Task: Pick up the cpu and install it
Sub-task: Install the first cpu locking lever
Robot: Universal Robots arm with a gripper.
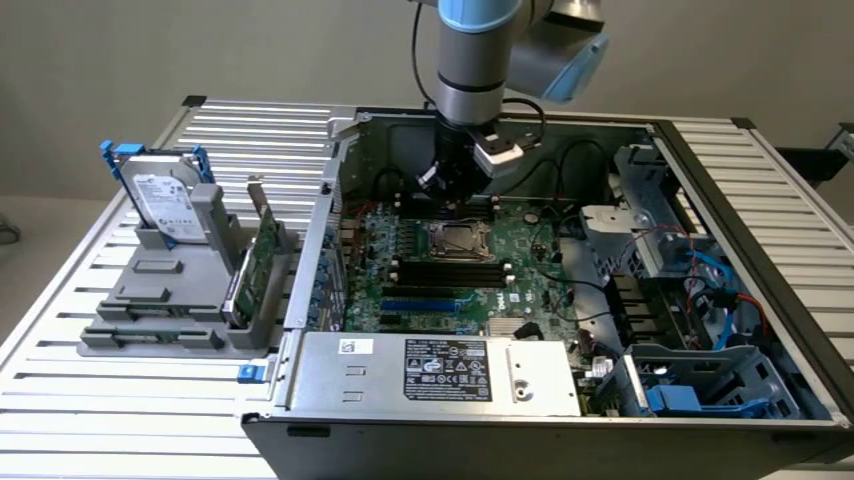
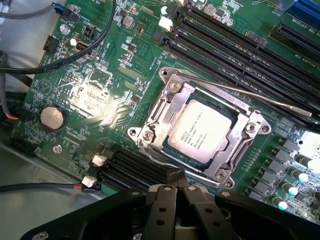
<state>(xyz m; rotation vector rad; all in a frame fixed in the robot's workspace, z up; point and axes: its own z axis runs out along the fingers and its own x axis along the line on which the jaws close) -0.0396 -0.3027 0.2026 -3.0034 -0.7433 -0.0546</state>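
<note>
A: What's the biggest thing on the table (image 1: 80, 400)?
B: An open computer case (image 1: 747, 190), lying on its side, with the green motherboard (image 1: 534, 270) inside. To the exterior view's left of it a grey holder (image 1: 160, 310) stands, carrying a hard drive (image 1: 167, 205) upright and a thin green card (image 1: 263, 255).
A: And the arm?
B: The arm (image 1: 470, 60) reaches down into the case, its gripper (image 2: 176, 181) hovering above the board near the socket (image 2: 200, 132).
A: Fingers?
B: Pressed together, holding nothing.
A: The cpu?
B: The cpu (image 2: 200, 131) sits flat in the socket's metal frame, silvery top up, apart from the fingertips (image 2: 167, 192).
</note>
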